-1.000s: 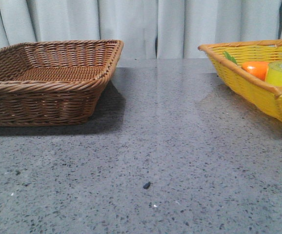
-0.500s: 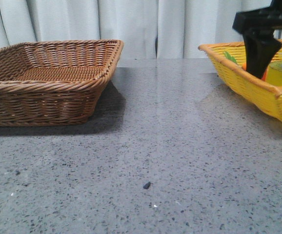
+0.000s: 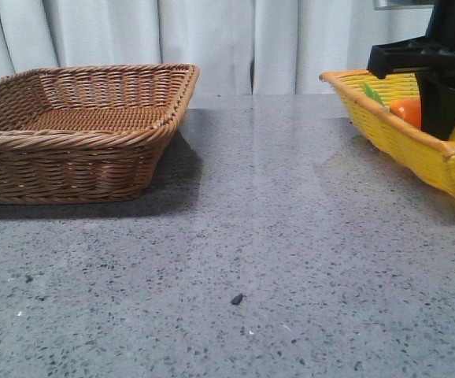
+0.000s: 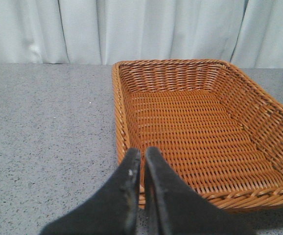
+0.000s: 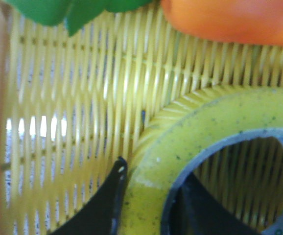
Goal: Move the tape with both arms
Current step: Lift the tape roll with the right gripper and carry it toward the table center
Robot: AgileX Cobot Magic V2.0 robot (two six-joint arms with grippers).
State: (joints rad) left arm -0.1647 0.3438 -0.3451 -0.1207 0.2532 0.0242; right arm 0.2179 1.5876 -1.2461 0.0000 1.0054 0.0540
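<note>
Right claw now lower (straddling tape wall)

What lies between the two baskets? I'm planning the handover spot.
Bare grey table, apart from a small dark speck nearer the camera, as the front view shows.

Open grey table lies between the brown basket and yellow basket; inside the yellow one, the carrot crowds the tape.

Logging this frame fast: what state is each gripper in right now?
Left gripper: shut, holding nothing, above the brown wicker basket's edge.
Right gripper: open, one finger outside and one inside the yellow translucent tape roll; not clamped yet.
</note>
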